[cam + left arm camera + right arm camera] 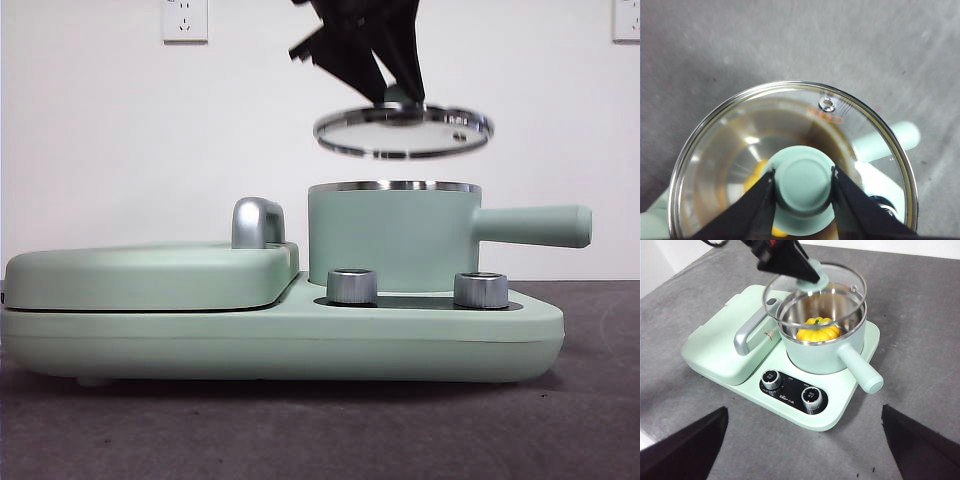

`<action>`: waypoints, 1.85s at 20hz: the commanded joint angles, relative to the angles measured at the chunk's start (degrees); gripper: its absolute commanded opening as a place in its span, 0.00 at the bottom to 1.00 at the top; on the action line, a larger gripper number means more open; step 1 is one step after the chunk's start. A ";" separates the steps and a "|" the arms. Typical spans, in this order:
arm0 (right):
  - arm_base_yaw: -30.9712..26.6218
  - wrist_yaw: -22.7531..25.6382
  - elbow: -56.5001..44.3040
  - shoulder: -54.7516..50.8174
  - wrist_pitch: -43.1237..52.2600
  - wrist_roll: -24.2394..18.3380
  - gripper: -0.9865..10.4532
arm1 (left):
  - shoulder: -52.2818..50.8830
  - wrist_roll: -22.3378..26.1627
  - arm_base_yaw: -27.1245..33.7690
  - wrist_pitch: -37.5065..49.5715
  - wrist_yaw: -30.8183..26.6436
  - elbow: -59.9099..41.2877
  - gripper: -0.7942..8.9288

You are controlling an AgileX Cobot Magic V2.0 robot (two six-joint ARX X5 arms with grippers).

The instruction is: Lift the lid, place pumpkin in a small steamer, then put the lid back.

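My left gripper [803, 180] is shut on the mint-green knob of the clear glass lid [740, 145] and holds it a short way above the small steamer [390, 240], slightly tilted. In the front view the lid [403, 130] hangs under that gripper [397, 100]. The right wrist view shows the lid [840, 277] over the steamer [825, 357], with the yellow-orange pumpkin [817, 330] sitting inside the pot. The pumpkin shows dimly through the glass in the left wrist view [754, 177]. My right gripper [805, 440] is open and empty, held back high above the table in front of the appliance.
The steamer stands on a mint-green appliance base [300, 335] with two steel knobs [352, 286] [480, 290]. A wide flat mint-green cover [150, 272] with a chrome handle [255, 222] lies beside it. The steamer's long handle [530, 226] sticks out sideways. Grey table around.
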 commanded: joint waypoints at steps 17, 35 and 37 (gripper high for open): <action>0.35 0.17 0.46 0.24 0.61 0.90 0.50 | 3.69 1.16 1.51 0.76 0.42 2.19 0.14; 0.35 0.09 0.46 0.24 0.61 1.07 0.50 | 8.17 5.22 1.57 0.37 2.23 2.19 0.10; 0.35 0.09 0.46 0.24 0.61 1.09 0.50 | 8.17 8.76 1.57 -0.35 2.12 2.19 0.10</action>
